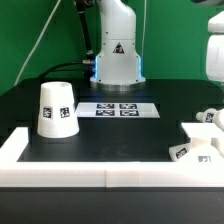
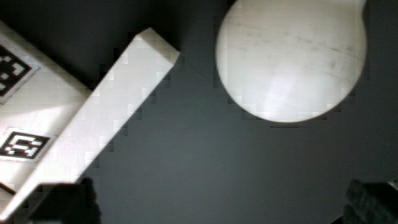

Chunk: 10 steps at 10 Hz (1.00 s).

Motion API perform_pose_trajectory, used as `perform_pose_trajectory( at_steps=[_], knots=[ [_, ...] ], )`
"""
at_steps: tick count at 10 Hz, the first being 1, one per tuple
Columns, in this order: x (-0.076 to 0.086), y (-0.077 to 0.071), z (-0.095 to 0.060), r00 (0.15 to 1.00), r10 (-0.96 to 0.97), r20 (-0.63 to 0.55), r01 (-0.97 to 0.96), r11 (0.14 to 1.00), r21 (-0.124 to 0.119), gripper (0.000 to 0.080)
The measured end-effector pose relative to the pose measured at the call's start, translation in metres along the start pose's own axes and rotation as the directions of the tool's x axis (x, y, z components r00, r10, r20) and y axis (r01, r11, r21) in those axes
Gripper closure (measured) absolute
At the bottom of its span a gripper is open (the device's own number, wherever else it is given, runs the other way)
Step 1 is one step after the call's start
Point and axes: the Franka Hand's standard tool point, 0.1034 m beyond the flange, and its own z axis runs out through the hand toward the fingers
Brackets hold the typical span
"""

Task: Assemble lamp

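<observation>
- A white rail (image 1: pixel 60 165) is being seen running along the near edge of the black table (image 1: pixel 110 135).
- The lamp's base block (image 1: pixel 200 148) is being shown lying flat at the near side, on the exterior view's right, with tags on its faces.
- The tapered shade (image 1: pixel 55 108) is being shown standing wide end down on the exterior view's left, well apart from the base block.
- In the wrist view, the rounded bulb (image 2: pixel 285 60) is being shown on the dark table near a long, tagged white edge, with a dark gap between the two.
- The gripper (image 2: pixel 214 205) is being held over the table with its fingers (image 2: pixel 54 205) spread wide apart, and nothing is being gripped between them.
- Farther off, the marker board (image 1: pixel 118 108) is being shown lying flat at mid-table.
- Farthest off, the robot pedestal (image 1: pixel 118 60) is being shown standing just behind the marker board.
</observation>
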Motion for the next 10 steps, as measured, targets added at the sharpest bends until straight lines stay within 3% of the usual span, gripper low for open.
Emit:
perform_pose_trajectory(
  at_steps=[3,4,5,7,10],
  knots=[
    [-0.004,-0.003,0.001,0.999,0.022,0.048,-0.022,1.0,0.005,0.01],
    [-0.011,-0.01,0.0,0.982,0.079,0.173,-0.078,0.997,-0.012,0.01],
    [-0.01,-0.013,0.001,0.971,0.074,0.226,-0.073,0.997,-0.013,0.01],
    [-0.025,-0.011,0.006,0.928,0.064,0.366,-0.069,0.998,-0.001,0.01],
    [-0.029,-0.014,0.008,0.83,0.051,0.555,-0.072,0.997,0.015,0.01]
  ],
)
